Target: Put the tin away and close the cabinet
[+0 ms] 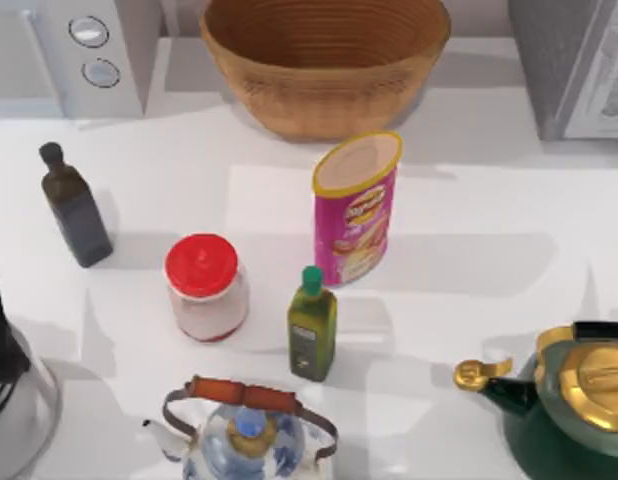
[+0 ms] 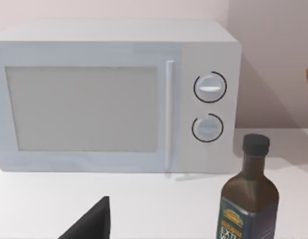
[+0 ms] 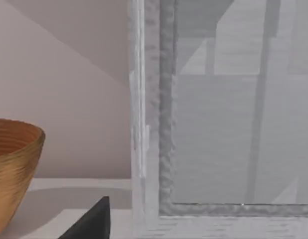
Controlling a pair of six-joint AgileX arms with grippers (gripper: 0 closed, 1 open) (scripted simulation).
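Jaws on both arms can't be made out, so nothing looks grabbed yet and we're at the very start. Next move, I'd guess: reach for the pink tin (image 1: 356,207), upright mid-table just beside the green bottle (image 1: 312,325). Cabinet (image 1: 572,62) at far right is cut off.

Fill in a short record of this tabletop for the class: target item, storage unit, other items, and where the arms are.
target item: pink cylindrical snack tin, upright mid-table
storage unit: grey cabinet, back right corner
back row: white microwave at left, woven wicker bowl in the middle
bottles: dark glass bottle at left, small green-capped oil bottle in front of the tin
jar: red-lidded jar left of the oil bottle
kettles: blue-patterned kettle at front, green and gold kettle at front right
arms: left faces the microwave, right faces the cabinet
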